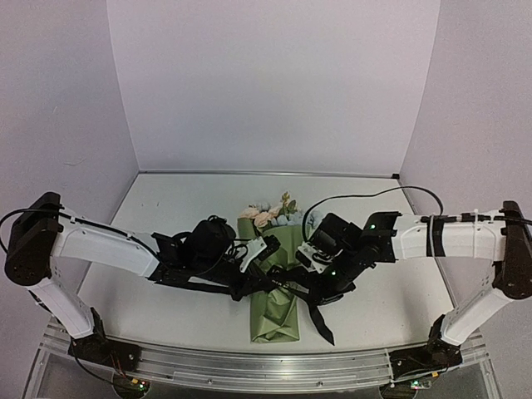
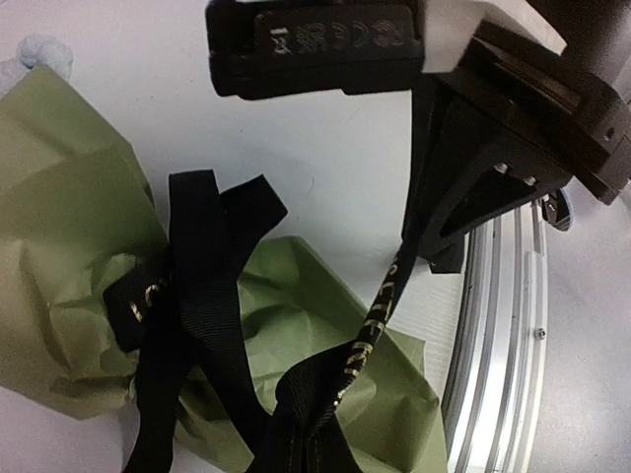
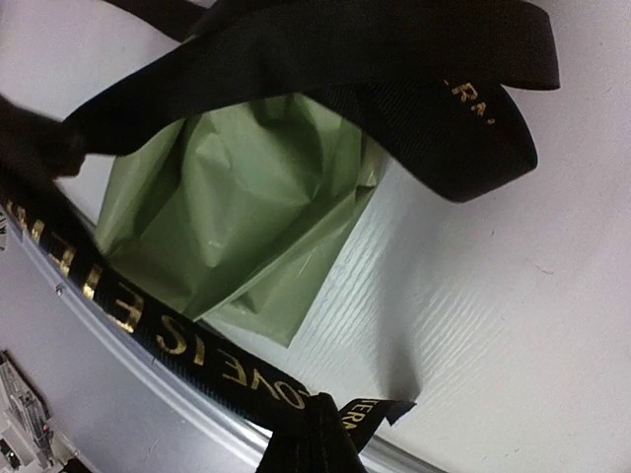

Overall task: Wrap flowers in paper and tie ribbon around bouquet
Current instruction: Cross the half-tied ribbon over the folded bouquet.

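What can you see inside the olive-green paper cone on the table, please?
Pink and cream flowers poke out of the paper cone's far end. Their stems are covered by the paper. A black ribbon crosses the outside.

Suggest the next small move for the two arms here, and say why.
Probably draw both pincers slowly apart to cinch the tie. The left pincer and right pincer each look shut on a strand of the ribbon, while its loops lie loose over the bouquet, so the wrap seems not yet tightened.
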`<state>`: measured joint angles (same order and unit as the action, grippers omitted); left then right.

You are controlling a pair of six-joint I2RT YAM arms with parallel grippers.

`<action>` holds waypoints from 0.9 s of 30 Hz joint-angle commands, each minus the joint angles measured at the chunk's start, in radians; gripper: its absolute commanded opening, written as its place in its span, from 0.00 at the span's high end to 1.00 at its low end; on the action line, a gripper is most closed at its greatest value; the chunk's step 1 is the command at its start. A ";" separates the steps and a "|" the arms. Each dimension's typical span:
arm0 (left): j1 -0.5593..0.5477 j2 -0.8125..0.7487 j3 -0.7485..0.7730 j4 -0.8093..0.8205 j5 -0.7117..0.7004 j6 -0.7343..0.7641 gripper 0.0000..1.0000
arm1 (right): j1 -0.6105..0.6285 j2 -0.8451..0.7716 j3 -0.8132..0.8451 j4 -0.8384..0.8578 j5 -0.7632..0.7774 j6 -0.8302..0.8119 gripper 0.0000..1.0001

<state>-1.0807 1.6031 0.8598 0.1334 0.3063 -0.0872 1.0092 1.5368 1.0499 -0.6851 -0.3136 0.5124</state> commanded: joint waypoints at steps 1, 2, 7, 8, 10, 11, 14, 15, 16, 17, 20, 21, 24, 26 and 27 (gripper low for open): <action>-0.018 -0.087 -0.028 -0.008 -0.134 -0.035 0.99 | 0.012 0.060 -0.017 -0.012 0.136 0.030 1.00; -0.026 -0.087 -0.031 -0.012 -0.137 -0.039 0.98 | 0.012 0.070 -0.018 -0.011 0.154 0.034 1.00; -0.064 -0.060 -0.024 -0.040 -0.127 -0.051 0.89 | 0.012 0.095 -0.047 -0.013 0.223 0.026 1.00; -0.071 -0.051 -0.018 -0.049 -0.120 -0.052 0.85 | 0.012 0.095 -0.054 -0.014 0.229 0.023 1.00; -0.082 -0.044 -0.015 -0.051 -0.115 -0.060 0.79 | 0.011 0.094 -0.067 -0.013 0.232 0.012 1.00; -0.084 -0.044 -0.019 -0.045 -0.116 -0.065 0.78 | 0.011 0.093 -0.070 -0.013 0.232 0.007 1.00; -0.085 -0.056 -0.033 -0.023 -0.126 -0.080 0.77 | 0.012 0.086 -0.082 0.003 0.218 0.002 1.00; -0.085 -0.063 -0.037 -0.013 -0.125 -0.084 0.77 | 0.013 0.081 -0.090 0.012 0.213 0.003 1.00; -0.085 -0.069 -0.039 -0.006 -0.125 -0.089 0.76 | 0.012 0.074 -0.101 0.023 0.207 0.003 1.00; -0.085 -0.076 -0.040 0.000 -0.126 -0.096 0.76 | 0.013 0.065 -0.116 0.036 0.203 0.001 0.99; -0.082 -0.101 -0.042 0.019 -0.153 -0.117 0.75 | 0.014 0.038 -0.159 0.061 0.184 -0.006 0.93; -0.083 -0.108 -0.038 0.022 -0.157 -0.120 0.74 | 0.016 0.030 -0.172 0.066 0.181 -0.013 0.90; -0.079 -0.115 -0.005 0.010 -0.160 -0.128 0.69 | 0.021 -0.003 -0.214 0.089 0.179 -0.018 0.76; -0.068 -0.112 0.007 0.010 -0.135 -0.131 0.68 | 0.021 -0.037 -0.231 0.101 0.187 -0.013 0.63; -0.063 -0.108 0.011 0.010 -0.127 -0.132 0.68 | 0.021 -0.061 -0.232 0.102 0.194 -0.011 0.55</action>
<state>-1.1613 1.5265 0.8222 0.1063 0.1720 -0.1999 1.0229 1.5658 0.8382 -0.6185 -0.1331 0.5063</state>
